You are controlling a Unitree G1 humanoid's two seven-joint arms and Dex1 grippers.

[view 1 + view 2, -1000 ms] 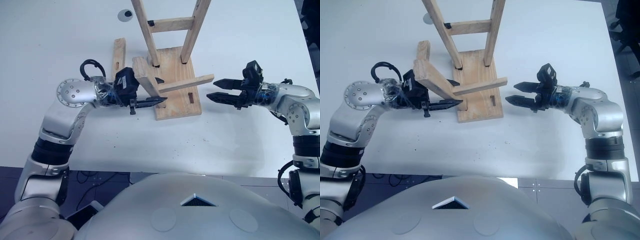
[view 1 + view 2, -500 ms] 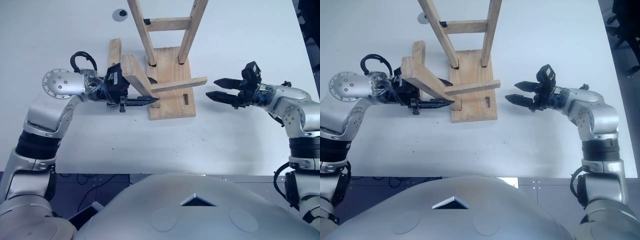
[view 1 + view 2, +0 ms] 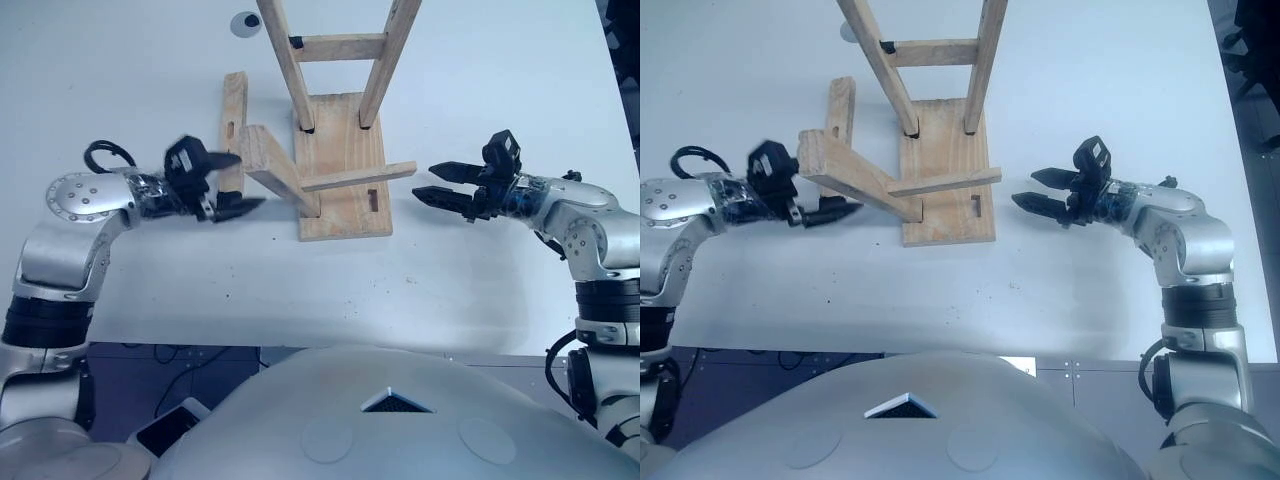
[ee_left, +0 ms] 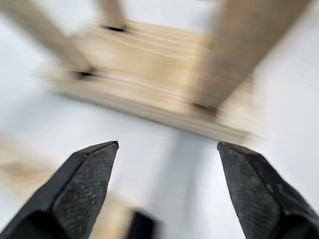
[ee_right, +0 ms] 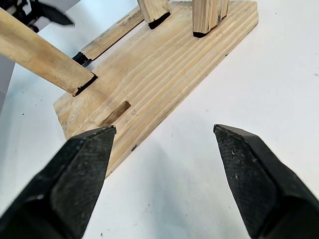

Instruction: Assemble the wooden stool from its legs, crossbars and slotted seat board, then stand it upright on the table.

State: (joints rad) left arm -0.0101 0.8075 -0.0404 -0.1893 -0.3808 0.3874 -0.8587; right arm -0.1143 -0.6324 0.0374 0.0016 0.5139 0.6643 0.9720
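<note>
The slotted seat board point(image 3: 345, 190) lies flat on the white table. Two legs joined by a crossbar point(image 3: 336, 46) stand in its far slots. A third leg point(image 3: 272, 168) leans left out of the near-left slot, and a crossbar point(image 3: 360, 178) sticks out from it to the right. The near-right slot point(image 5: 114, 113) is empty. A loose leg point(image 3: 234, 115) lies flat left of the board. My left gripper point(image 3: 240, 182) hangs open and empty just left of the leaning leg. My right gripper point(image 3: 424, 180) is open and empty right of the board point(image 5: 169, 59), pointing at it.
A small round disc point(image 3: 245, 24) lies on the table at the far left of the stool. The table's front edge point(image 3: 330, 345) runs close below both arms. Bare table point(image 3: 480, 90) stretches to the right of the board.
My left gripper has drawn back to the left, away from the leaning leg's base, and its fingers have spread. The leg stays in its slot. The right arm has hardly moved.
</note>
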